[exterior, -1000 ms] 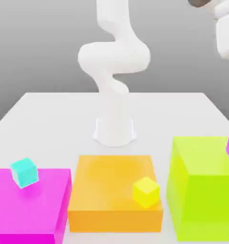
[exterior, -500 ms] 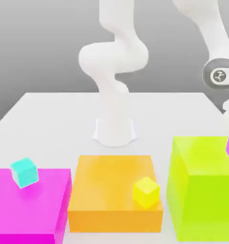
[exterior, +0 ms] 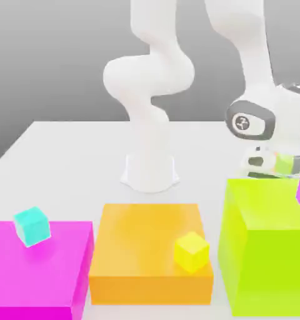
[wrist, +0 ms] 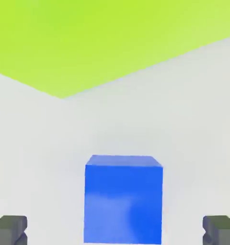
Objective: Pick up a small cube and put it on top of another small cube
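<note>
White table (exterior: 65, 156), grey wall behind. Blue cube (wrist: 123, 198) flat, square-on, no long side. Claw (wrist: 115, 229) wide open, empty.

Smooth matt blue cube (wrist: 123, 201) & lime block (exterior: 265, 244); arm (exterior: 152, 81) glossy white, plastic-looking.

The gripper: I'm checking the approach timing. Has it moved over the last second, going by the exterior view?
Yes. The gripper has come down from the top of the exterior view to just behind the lime block, which stayed put.
</note>
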